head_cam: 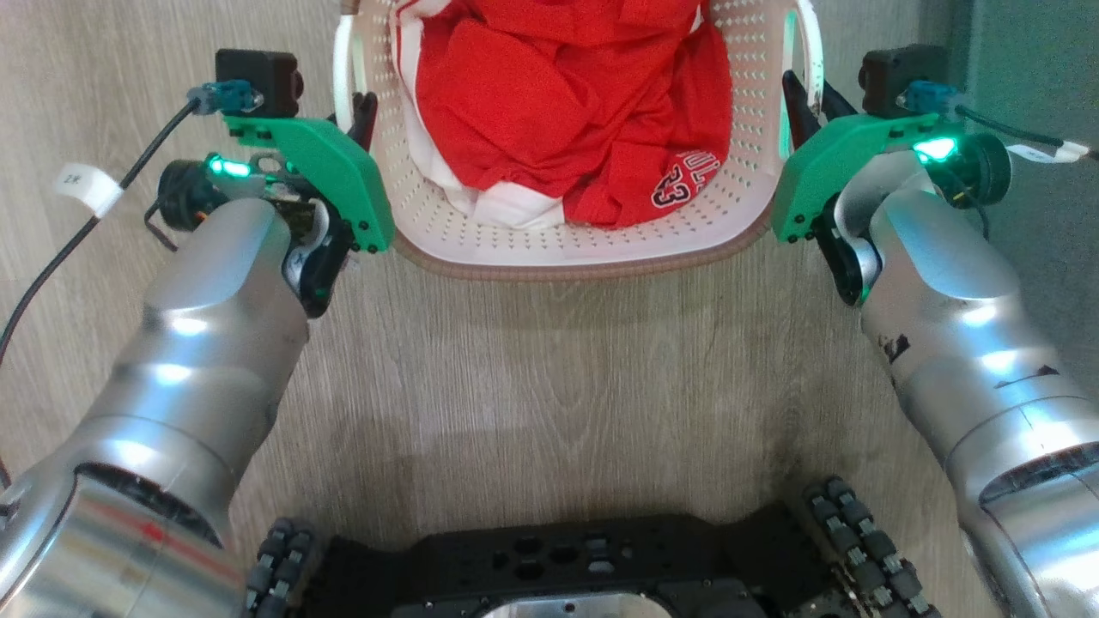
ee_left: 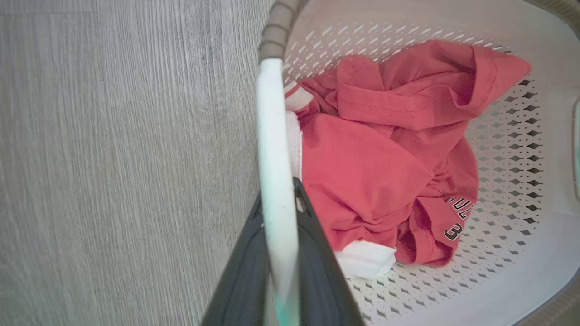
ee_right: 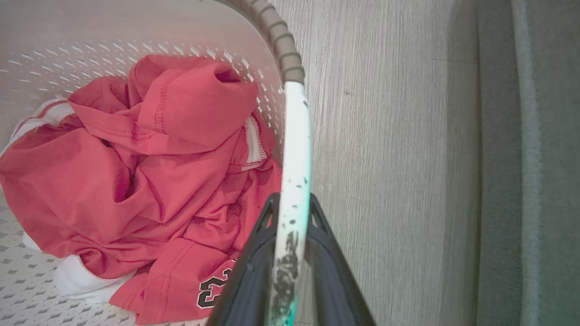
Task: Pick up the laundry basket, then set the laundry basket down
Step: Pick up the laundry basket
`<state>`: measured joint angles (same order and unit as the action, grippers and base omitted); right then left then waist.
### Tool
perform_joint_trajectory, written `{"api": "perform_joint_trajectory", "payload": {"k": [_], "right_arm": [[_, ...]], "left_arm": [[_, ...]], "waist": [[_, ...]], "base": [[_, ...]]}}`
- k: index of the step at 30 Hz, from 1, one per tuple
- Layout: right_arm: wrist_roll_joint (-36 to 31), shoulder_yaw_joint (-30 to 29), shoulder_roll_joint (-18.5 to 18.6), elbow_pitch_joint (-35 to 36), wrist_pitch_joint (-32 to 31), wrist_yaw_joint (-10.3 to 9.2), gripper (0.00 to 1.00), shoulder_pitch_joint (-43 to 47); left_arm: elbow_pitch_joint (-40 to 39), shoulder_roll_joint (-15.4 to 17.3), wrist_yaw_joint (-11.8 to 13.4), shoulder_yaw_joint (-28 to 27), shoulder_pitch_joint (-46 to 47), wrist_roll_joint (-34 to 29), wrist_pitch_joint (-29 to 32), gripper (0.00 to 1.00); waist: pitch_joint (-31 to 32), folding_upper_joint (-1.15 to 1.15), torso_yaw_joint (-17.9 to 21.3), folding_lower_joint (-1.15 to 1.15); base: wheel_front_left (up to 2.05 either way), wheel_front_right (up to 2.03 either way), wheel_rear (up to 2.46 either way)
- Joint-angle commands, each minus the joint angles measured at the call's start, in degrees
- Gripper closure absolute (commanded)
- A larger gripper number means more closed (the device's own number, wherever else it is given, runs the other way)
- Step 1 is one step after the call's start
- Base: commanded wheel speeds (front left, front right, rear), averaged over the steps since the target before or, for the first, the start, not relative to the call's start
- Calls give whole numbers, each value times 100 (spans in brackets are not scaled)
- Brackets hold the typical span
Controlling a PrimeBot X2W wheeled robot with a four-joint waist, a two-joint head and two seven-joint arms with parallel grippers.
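1. Head view: the basket point(head_cam: 584, 266) sits on the floor point(head_cam: 549, 369) straight ahead of my base point(head_cam: 549, 558), with a red shirt point(head_cam: 567, 94) heaped inside. My left gripper point(head_cam: 365, 112) and right gripper point(head_cam: 803, 99) flank it, one at each side handle, so the load should rise level.
2. Left wrist view: the left gripper point(ee_left: 278, 199) is pinched nearly together on the white left handle point(ee_left: 272, 136), one jaw on the basket side and one on the floor side.
3. Right wrist view: the right gripper point(ee_right: 292, 201) is clamped the same way across the right handle point(ee_right: 297, 136), which runs on to meet the brown rim point(ee_right: 276, 31). I judge both grasps made and the lift not yet begun.
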<state>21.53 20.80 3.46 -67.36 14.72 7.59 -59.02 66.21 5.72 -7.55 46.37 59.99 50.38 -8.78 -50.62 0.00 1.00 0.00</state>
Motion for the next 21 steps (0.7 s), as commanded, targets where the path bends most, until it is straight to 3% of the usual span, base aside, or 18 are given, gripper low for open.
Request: {"api": "perform_joint_trajectory", "payload": {"k": [1,9,21], "right_arm": [[39,93,-57,-8,28,-10,100,163],[143,301,-57,-401,-75,-10,100,93],[712,840,-58,-405,-992,-10,100,281]], "left_arm": [[13,213,7,-49,27,62,2,100],[49,209,7,162,-5,479,420,100],[23,354,7,390,-227,1156,1376,100]], "waist": [[82,0,-9,0],[627,0,-5,0],[1653,0,76,0]], "base": [[0,0,0],[0,0,0],[0,0,0]]}}
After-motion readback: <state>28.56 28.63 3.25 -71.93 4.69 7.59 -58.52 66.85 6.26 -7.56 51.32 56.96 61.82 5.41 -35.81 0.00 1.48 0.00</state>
